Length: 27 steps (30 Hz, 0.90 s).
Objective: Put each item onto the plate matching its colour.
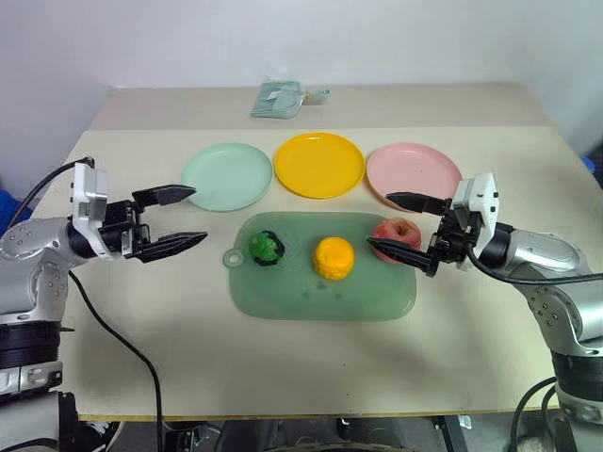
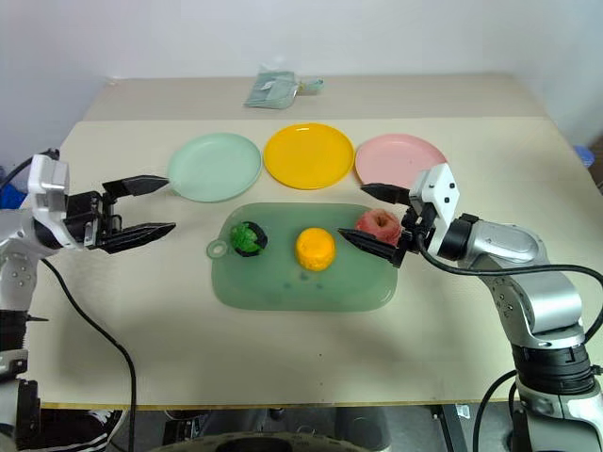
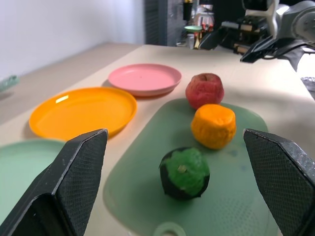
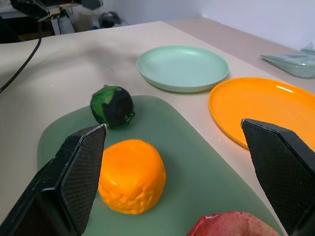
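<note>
Left tool [image 1: 188,216]: I see it spread wide and holding nothing, above the bench [image 1: 141,358] beside the green plate, fingers aimed toward the mat.
Right tool [image 1: 394,224]: also wide and carrying nothing; its two fingers straddle the apple, one on the far side, one on the near side. I cannot tell whether they touch it.
Mat [image 1: 311,292]: pale green, lying flat in front of the three plates, all three toys on it.
Green ball [image 1: 266,248]: on the mat's left part, nearest my left tool.
Orange [image 1: 334,258]: mid-mat, between ball and apple.
Apple [image 1: 399,231]: right end of the mat, just beside the pink plate.
Green plate [image 1: 226,175]: left of the row, bare.
Yellow plate [image 1: 318,164]: middle, bare.
Pink plate [image 1: 411,170]: right, bare.
Packet [image 1: 278,98]: lies at the far edge of the bench.
</note>
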Each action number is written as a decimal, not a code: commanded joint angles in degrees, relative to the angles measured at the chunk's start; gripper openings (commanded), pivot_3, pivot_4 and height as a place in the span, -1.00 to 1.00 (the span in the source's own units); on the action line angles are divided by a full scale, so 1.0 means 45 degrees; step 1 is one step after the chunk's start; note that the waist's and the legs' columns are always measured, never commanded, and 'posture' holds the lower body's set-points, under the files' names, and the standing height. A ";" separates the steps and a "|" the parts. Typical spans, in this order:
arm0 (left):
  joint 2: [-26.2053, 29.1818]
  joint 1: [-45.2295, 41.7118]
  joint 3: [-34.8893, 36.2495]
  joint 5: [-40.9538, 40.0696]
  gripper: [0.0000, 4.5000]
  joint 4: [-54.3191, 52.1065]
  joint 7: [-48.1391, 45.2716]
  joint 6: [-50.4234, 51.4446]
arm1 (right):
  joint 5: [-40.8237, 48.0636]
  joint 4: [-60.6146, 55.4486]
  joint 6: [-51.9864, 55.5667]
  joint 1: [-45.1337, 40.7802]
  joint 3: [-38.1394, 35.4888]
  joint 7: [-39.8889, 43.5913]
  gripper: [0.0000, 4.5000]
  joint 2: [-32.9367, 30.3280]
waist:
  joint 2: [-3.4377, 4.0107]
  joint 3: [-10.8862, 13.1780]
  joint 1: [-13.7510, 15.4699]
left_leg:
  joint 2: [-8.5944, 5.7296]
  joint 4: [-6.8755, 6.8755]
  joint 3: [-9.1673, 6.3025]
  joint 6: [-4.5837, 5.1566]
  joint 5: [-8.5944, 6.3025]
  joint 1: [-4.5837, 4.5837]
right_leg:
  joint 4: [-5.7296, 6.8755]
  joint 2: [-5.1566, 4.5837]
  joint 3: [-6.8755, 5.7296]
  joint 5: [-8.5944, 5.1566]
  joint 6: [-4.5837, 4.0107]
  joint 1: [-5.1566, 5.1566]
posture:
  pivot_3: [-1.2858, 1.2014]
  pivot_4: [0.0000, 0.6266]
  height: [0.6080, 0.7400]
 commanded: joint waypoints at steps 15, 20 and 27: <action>-0.1390 -0.1811 -0.1696 0.0527 1.00 0.0878 -0.0764 -0.0327 | 0.1377 -0.1865 0.1053 -0.0978 -0.0382 -0.0157 0.99 -0.0663 | -0.0002 0.0001 0.0022 | -0.0002 -0.0001 0.0001 0.0002 0.0001 0.0000 | -0.0003 -0.0002 -0.0002 0.0001 0.0001 0.0004 | 0.03 -0.52 1.00; -0.2274 -0.2644 -0.3083 0.1927 1.00 0.2048 -0.1070 -0.1596 | 0.0723 -0.1715 0.0673 -0.1239 0.0520 -0.0219 0.99 -0.0302 | -0.0008 -0.0001 0.0015 | -0.0001 0.0006 0.0000 0.0001 0.0002 0.0000 | -0.0002 -0.0001 -0.0004 0.0001 0.0002 0.0006 | 0.03 -0.52 1.00; -0.3426 -0.3309 -0.4463 0.3971 1.00 0.3953 -0.1208 -0.4736 | 0.0304 -0.1171 0.0273 -0.1388 0.0955 0.0125 0.99 -0.0132 | -0.0008 -0.0001 0.0012 | -0.0004 0.0012 0.0001 0.0000 0.0003 0.0000 | -0.0001 0.0000 -0.0003 0.0002 0.0003 0.0007 | 0.03 -0.52 1.00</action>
